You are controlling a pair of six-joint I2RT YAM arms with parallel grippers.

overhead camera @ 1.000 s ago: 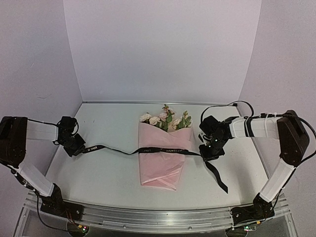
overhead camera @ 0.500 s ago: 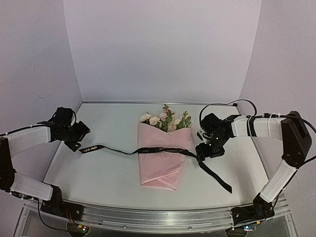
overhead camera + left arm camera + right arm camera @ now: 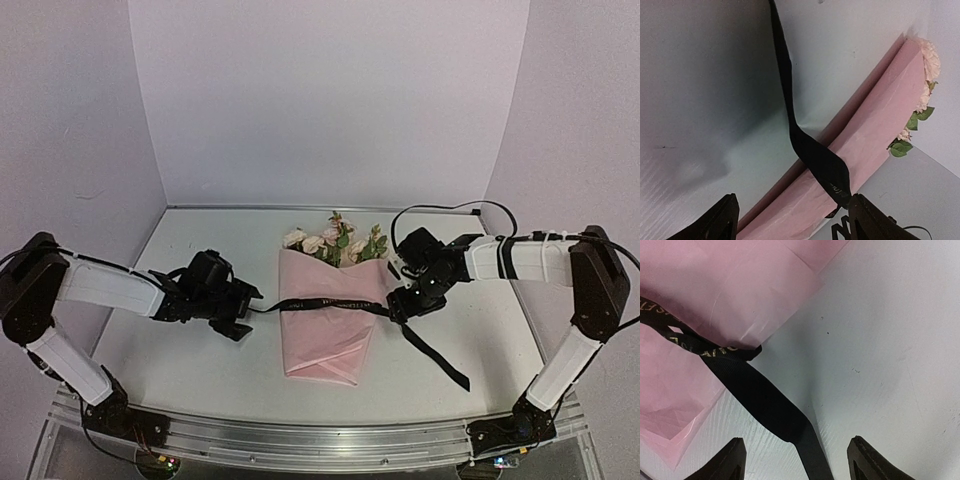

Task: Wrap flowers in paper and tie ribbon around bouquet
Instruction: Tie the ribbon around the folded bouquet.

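**Left gripper** (image 3: 243, 312): you are holding it low over the white table (image 3: 180, 370), just left of the bouquet (image 3: 330, 300). Its jaws are standing wide and clamping nothing.

**Ribbon** (image 3: 330, 303): the black, pale-lettered band is coming off the table between your left fingers (image 3: 720, 222). It is crossing the front of the cone at mid-height. Whether it is passing underneath, you cannot tell.

**Paper** (image 3: 325, 335): the light pink sheet is lying on the table centre, wrapped as a cone. Its point is facing the arm bases and its open mouth the back wall.

**Flowers** (image 3: 335, 240): the pale pink and cream blooms with green leaves are sitting inside the cone and showing above its mouth.

**Right gripper** (image 3: 400, 305): it is hovering at the cone's right edge. Its jaws are spread wide, gripping nothing, with the ribbon's loose tail trailing between them.
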